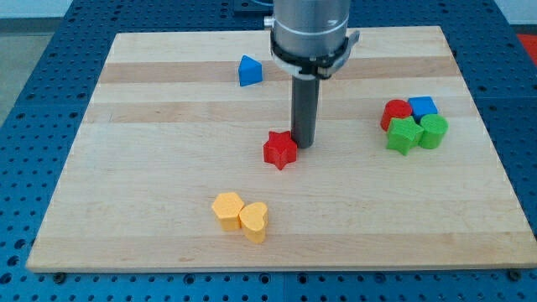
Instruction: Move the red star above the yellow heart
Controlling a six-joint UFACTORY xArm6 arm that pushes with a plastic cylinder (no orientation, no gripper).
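- The red star (280, 150) lies near the middle of the worktop (151, 117), up and to the view's right of the yellow heart (254, 221), with bare wood between them.
- Your tip (303, 147) sits right against the star's right side, touching or nearly so. From there, I judge a push sends the star toward the view's left, which would line it up over the heart.
- Your end effector is a plain rod with nothing to open or close, so it grips nothing; it can only shove.
- A second yellow block (226, 208), flat-sided and hexagonal, touches the heart on its upper left, so keep the star clear of that pair.
- A blue block (249, 70), roughly triangular, stands alone near the view's top.
- At the view's right, a red block (396, 111), a blue block (423, 106) and two green blocks (404, 135) (434, 131) huddle together, well away from your path.
- The worktop is pale wood in glued strips, smooth and level, resting on a blue perforated base (33, 84).
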